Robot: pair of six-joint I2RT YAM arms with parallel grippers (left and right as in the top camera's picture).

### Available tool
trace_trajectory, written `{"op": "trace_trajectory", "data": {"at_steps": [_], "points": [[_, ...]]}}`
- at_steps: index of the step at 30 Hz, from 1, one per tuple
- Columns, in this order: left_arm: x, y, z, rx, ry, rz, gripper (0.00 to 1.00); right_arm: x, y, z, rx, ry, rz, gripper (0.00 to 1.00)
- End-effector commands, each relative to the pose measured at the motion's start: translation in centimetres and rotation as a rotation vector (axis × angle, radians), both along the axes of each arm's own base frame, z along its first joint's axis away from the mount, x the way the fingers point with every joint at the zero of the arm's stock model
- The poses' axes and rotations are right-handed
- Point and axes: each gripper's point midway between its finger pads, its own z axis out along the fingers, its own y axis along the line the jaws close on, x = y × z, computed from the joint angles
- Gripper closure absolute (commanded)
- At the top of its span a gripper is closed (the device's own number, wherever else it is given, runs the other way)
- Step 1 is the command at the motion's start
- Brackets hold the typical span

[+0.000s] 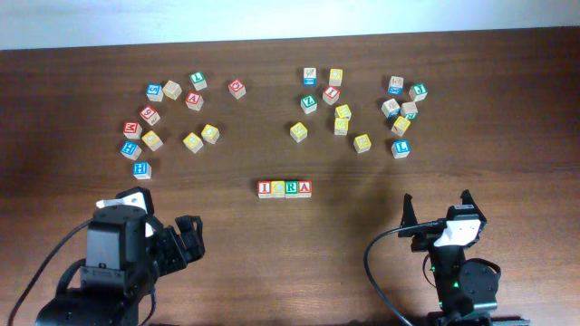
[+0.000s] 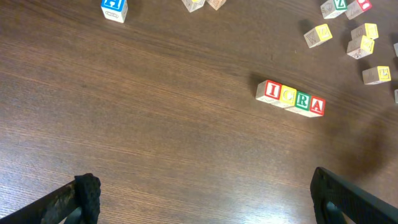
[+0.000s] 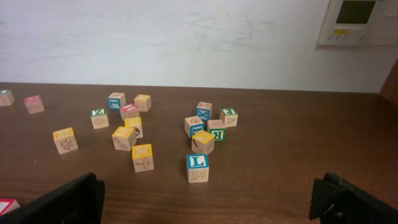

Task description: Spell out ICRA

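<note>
Four cubes stand touching in a row at the table's middle front: red I (image 1: 265,188), yellow C (image 1: 278,188), green R (image 1: 291,188), red A (image 1: 304,188). The left wrist view shows the same row, I (image 2: 268,91), C (image 2: 287,95), R (image 2: 303,101), A (image 2: 317,106). My left gripper (image 1: 186,237) is open and empty at the front left, its fingers wide apart (image 2: 202,199). My right gripper (image 1: 439,210) is open and empty at the front right (image 3: 208,202), well clear of the row.
Loose cubes lie in two clusters at the back: one at the left around a red A cube (image 1: 193,100), one at the right around a blue L cube (image 1: 401,148) (image 3: 198,167). A blue cube (image 1: 141,169) sits near my left arm.
</note>
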Motion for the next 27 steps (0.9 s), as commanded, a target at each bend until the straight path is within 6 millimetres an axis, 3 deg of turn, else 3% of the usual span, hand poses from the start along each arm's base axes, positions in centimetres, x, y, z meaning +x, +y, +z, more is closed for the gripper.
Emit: {"op": "trace_trajectory", "data": {"at_steps": [1,27], "points": [[-0.03,0.18,-0.08,0.005,-0.002,0.012,0.01,-0.04,0.06,-0.30,-0.014,0.005,0.006,0.02],[-0.03,0.18,-0.08,0.005,-0.002,0.012,0.01,-0.03,0.10,-0.25,-0.010,0.002,0.008,0.02]]}}
